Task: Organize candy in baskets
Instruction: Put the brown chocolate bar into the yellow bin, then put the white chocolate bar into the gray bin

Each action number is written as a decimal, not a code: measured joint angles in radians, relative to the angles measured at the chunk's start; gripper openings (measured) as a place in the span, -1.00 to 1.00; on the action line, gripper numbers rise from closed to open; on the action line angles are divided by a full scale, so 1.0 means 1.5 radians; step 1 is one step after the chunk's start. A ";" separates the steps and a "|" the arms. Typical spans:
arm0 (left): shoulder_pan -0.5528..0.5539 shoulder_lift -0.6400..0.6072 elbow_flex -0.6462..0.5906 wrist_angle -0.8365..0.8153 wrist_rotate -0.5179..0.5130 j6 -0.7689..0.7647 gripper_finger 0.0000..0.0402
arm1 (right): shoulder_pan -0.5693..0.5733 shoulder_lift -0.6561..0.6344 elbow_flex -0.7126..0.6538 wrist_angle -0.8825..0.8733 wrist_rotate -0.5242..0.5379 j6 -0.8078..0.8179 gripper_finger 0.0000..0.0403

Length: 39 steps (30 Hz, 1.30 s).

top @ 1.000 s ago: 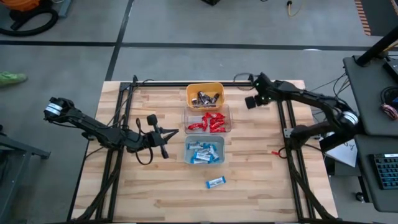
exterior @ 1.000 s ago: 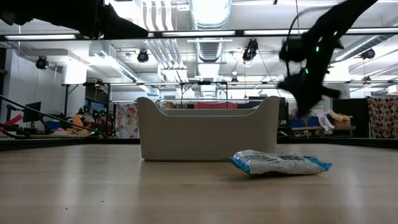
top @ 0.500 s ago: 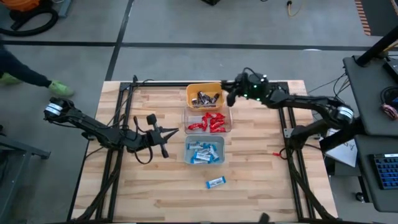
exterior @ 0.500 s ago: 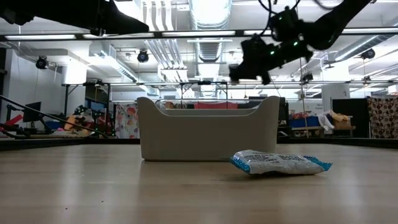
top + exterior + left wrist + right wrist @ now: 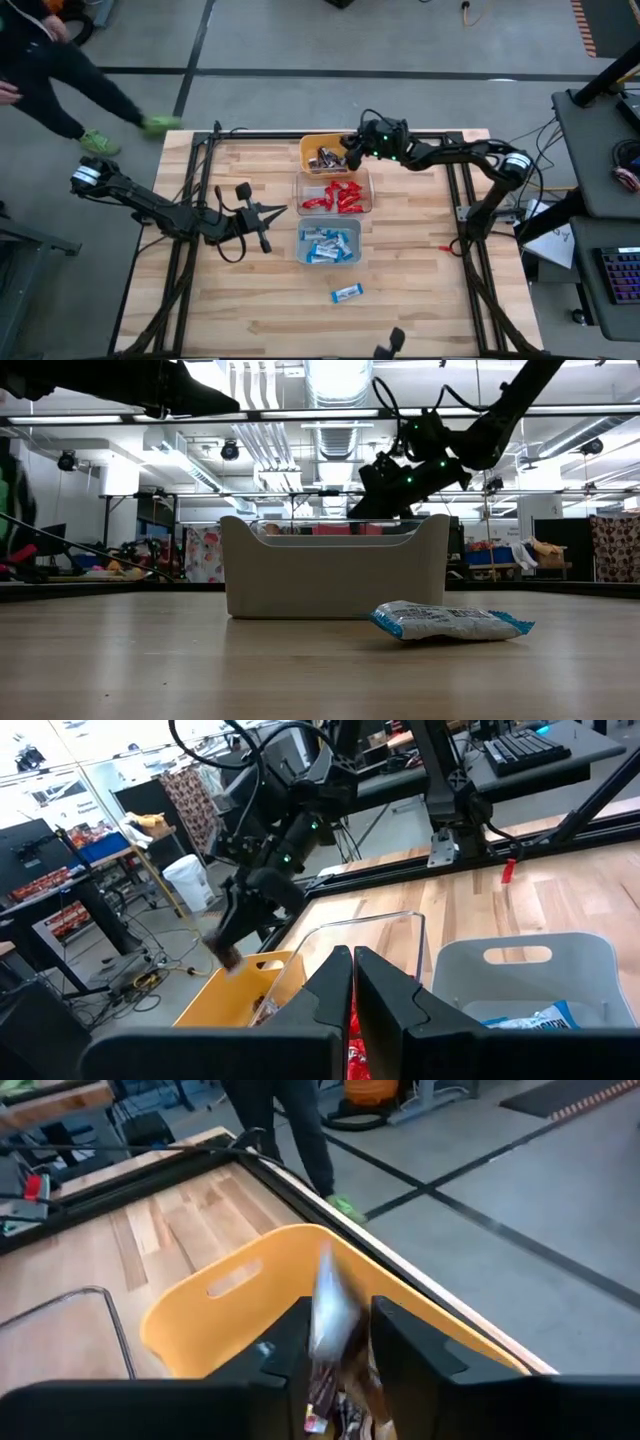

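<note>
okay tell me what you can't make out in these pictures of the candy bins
- Yellow bin contents, high view: partly covered by the right gripper.
- Candy between the right gripper's fingers, right wrist view: blurred, wrapper unreadable.
- Clear bin and yellow bin, low view: hidden behind the grey bin.
- Grey bin contents, left wrist view: cut off by the left gripper.

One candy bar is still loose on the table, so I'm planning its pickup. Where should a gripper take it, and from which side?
Grip the loose blue-and-white bar across its narrow middle, coming straight down from above. It lies flat on the table, apart from the grey-blue basket, so nothing crowds its long sides.
</note>
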<state>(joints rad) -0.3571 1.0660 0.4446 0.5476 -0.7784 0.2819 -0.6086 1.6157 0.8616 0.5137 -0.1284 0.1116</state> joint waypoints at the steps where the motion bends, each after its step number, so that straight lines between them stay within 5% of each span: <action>1: 0.001 0.000 0.000 0.000 0.000 0.000 -1.00 | 0.000 0.002 0.001 0.001 0.000 0.000 -0.51; 15: 0.001 0.001 0.000 0.010 0.001 -0.012 -1.00 | 0.016 -0.143 0.001 -0.165 0.013 0.002 -0.17; 25: -0.001 0.072 0.051 0.023 0.125 -0.110 -1.00 | 0.210 -0.350 -0.002 -0.477 0.030 0.016 -0.27; 33: -0.069 0.200 0.118 0.004 0.179 -0.146 -1.00 | 0.534 -0.446 -0.097 -0.464 0.309 0.119 -0.37; 39: -0.148 0.276 0.176 0.003 0.178 -0.129 -1.00 | 0.764 -0.429 -0.159 -0.387 0.508 0.217 -0.37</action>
<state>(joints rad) -0.5798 1.4806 0.7082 0.5515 -0.5114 0.0878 0.5370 0.9725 0.6231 -0.0671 0.6333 0.4371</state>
